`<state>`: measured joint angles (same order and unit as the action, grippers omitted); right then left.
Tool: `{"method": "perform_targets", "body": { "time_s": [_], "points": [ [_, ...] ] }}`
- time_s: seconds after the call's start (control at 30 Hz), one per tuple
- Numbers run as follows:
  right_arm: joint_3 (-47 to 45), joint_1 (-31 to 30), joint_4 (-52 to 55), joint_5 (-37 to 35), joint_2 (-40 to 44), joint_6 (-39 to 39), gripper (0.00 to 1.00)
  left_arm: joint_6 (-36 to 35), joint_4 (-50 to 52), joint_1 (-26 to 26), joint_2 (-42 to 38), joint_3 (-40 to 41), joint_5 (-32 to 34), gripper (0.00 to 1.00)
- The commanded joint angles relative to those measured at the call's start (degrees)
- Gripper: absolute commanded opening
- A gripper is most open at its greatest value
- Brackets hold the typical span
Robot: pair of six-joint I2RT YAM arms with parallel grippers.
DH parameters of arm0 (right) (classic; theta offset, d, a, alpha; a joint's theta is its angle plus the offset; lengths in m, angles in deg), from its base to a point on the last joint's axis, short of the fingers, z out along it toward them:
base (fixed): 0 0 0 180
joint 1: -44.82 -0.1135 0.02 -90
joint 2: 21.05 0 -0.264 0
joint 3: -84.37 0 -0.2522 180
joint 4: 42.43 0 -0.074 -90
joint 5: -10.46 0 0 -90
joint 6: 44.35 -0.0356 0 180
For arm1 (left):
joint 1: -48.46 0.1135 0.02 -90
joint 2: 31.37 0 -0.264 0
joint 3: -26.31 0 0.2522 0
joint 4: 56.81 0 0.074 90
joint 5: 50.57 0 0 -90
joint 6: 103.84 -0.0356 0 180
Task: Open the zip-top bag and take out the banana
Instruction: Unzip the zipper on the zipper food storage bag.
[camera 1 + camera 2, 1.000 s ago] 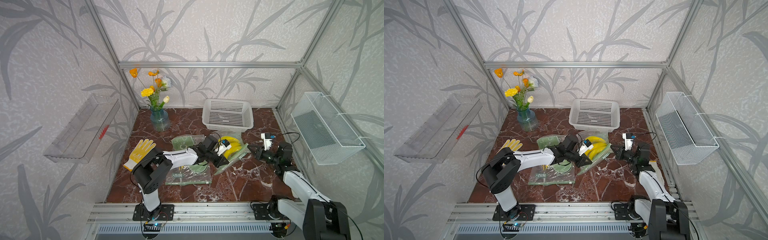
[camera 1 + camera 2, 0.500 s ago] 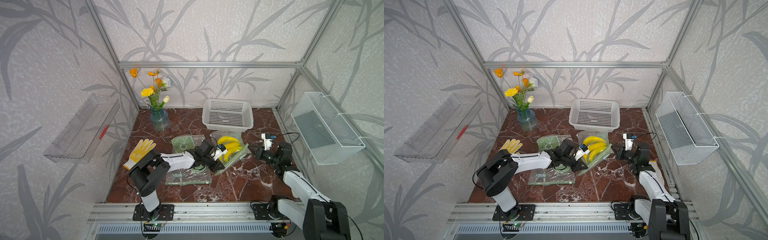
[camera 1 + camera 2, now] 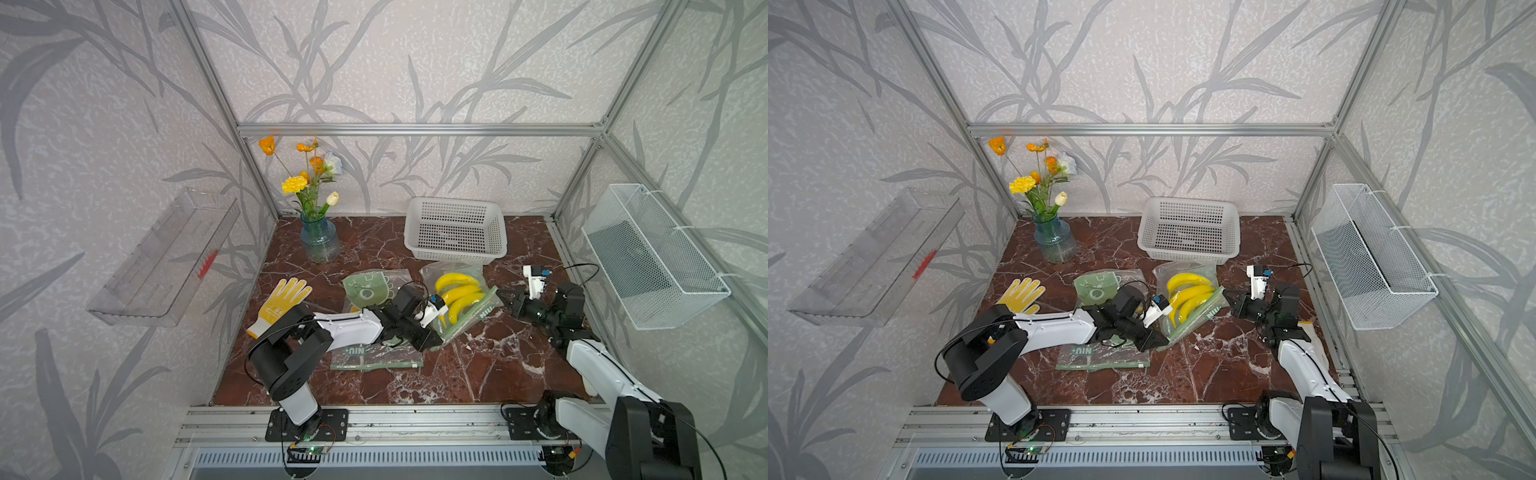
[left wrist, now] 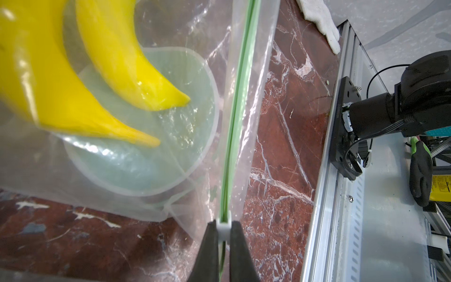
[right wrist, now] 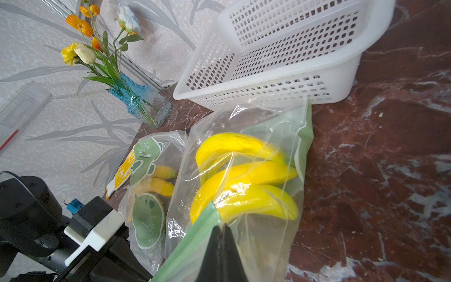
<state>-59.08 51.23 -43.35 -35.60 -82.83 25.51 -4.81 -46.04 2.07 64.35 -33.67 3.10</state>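
Bananas [image 3: 459, 296] sit in the zip-top bag [image 3: 454, 271], left end effector [image 4: 223, 227] gripping its slider [image 4: 224, 222], right end effector [image 5: 220, 228] its edge [image 5: 192, 236]

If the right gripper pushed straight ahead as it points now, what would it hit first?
The right gripper, shut on the zip-top bag, would likely press into the nearest banana inside.

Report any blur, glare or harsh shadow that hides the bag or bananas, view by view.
Left wrist: bananas soft and smeared toward the frame edge, bright specks on the bag film, zip track and slider crisp. Right wrist: bananas sharp, white glare streaks across the bag over them. Both top views: even soft light, no harsh shadows, bag small but clear.
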Motion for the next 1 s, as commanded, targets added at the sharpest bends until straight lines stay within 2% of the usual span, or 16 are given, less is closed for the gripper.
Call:
{"method": "perform_targets", "body": {
  "time_s": [0.0,0.97],
  "points": [
    [3.00,0.53,-2.66,-2.42,-0.43,-0.17,0.00,0.40,4.74,-0.44,-0.78,1.56,0.64,0.04],
    [3.10,0.52,-2.19,-2.69,-1.63,-0.04,0.00,1.42,3.79,-0.89,-3.25,4.12,1.25,0.04]
  ]
}}
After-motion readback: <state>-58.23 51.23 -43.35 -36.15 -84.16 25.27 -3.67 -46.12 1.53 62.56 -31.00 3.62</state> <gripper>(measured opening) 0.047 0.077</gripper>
